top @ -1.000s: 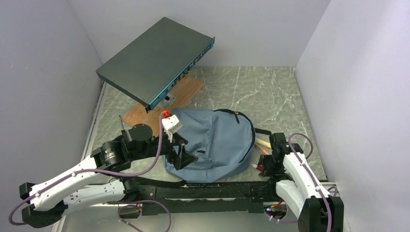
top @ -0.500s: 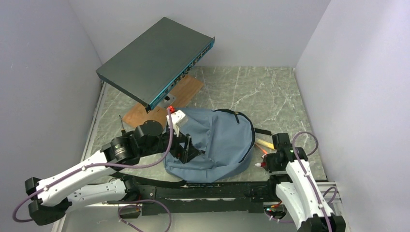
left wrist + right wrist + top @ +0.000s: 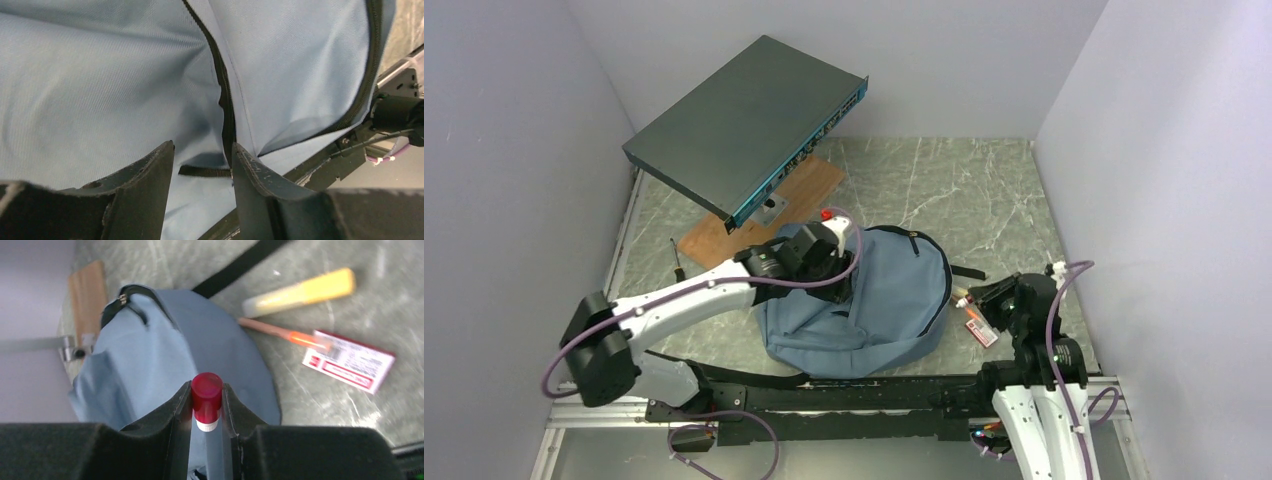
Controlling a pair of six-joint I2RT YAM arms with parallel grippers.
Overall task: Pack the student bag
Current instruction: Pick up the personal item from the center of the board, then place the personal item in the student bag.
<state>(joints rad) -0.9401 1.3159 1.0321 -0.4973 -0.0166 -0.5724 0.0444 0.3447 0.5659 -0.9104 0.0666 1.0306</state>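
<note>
The student bag [image 3: 894,300] lies flat on the marbled table [image 3: 984,190], at the centre of the overhead frame. Over its left half, the left gripper [image 3: 202,152] hangs with jaws partly apart and gripping nothing, a black zipper [image 3: 220,75] running down toward the gap. At lower right, the right gripper [image 3: 206,397] is clamped on a small red tube with a white cap. A yellow stick [image 3: 300,291] and a red-and-white card [image 3: 350,362] lie near the bag.

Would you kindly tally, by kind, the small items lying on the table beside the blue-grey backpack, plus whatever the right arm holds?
Yellow cylindrical stick: 1
Thin orange pen: 1
Red-and-white flat card packet: 1
Small red tube with a white cap, clamped in the jaws of the right gripper: 1
Total: 4
</note>
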